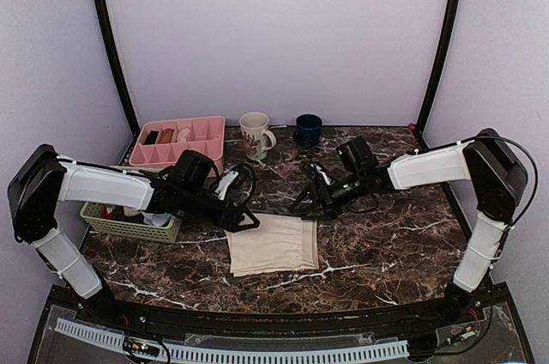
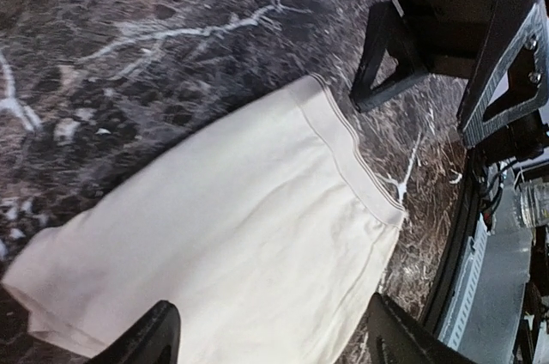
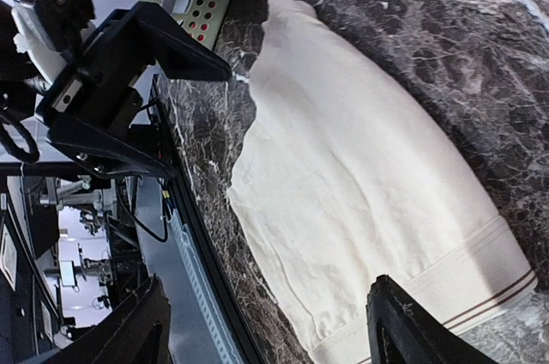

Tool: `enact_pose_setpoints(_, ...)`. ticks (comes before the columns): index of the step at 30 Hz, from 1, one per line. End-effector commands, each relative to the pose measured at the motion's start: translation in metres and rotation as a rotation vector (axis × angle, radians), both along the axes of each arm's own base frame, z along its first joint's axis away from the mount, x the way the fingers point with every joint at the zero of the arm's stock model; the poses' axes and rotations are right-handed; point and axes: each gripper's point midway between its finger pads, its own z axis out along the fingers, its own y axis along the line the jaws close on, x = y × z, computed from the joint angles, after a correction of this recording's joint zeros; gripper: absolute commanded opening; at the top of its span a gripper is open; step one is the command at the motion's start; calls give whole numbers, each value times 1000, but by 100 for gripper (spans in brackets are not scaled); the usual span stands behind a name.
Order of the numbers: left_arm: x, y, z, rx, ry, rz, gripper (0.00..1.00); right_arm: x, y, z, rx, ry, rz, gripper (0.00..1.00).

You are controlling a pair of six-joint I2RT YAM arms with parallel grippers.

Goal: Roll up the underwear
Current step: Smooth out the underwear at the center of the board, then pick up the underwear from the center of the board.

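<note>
The cream underwear [image 1: 273, 244] lies flat on the dark marble table [image 1: 386, 244], its striped waistband edge toward the right. My left gripper [image 1: 245, 220] hovers over its far left corner, and my right gripper [image 1: 305, 203] hovers over its far right corner. In the left wrist view the underwear [image 2: 232, 235] spreads below my open left gripper [image 2: 274, 334], with nothing between the fingers. In the right wrist view the underwear [image 3: 360, 175] lies under my open right gripper [image 3: 270, 317], the waistband by one fingertip [image 3: 412, 321]. Neither gripper holds the fabric.
A pink divided tray [image 1: 180, 141] stands at the back left. A cream mug [image 1: 255, 135] and a dark blue mug [image 1: 308, 129] sit along the back. A green perforated basket [image 1: 129, 225] is under my left arm. Purple walls enclose the table.
</note>
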Motion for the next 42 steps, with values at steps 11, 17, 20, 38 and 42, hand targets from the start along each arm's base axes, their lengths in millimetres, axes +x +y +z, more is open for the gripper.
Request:
enact_pose_setpoints(11,-47,6,-86,270,191,-96,51,-62,-1,-67,-193,67,225,46)
enact_pose_setpoints(17,-68,33,-102,360,257,-96,47,-77,9,-77,-192,106,274,42)
enact_pose_setpoints(20,-74,46,-102,403,256,-81,46,-90,17,-75,-180,110,310,40)
enact_pose_setpoints(38,-49,54,40,205,-475,-173,83,-75,-5,29,-190,-809,360,45)
enact_pose_setpoints(42,-47,71,56,214,-610,-122,88,-100,-3,15,-272,-930,477,40)
